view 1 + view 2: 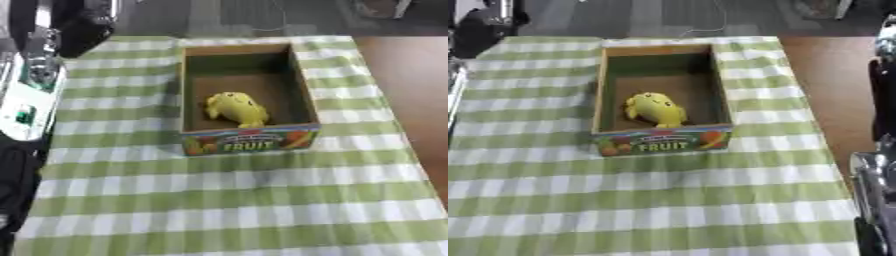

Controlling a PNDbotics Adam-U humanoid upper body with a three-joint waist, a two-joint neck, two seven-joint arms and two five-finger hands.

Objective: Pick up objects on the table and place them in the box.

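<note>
A cardboard box [247,139] with a colourful "FRUIT" front panel stands open on the green-and-white checked tablecloth, towards the far middle. Inside it, near the front wall, lies a yellow soft toy [236,108]. I see no loose objects on the cloth around the box. A silver, white and black part of my left arm [28,95] runs along the left edge of the left eye view. Black and silver parts of my right arm [875,180] show at the right edge of the right eye view. Both hands show in part at these edges.
The checked cloth [219,200] covers the table from the box to the near edge. Bare brown tabletop [411,85] lies to the right of the cloth. Dark floor and dark equipment [83,22] lie beyond the far edge.
</note>
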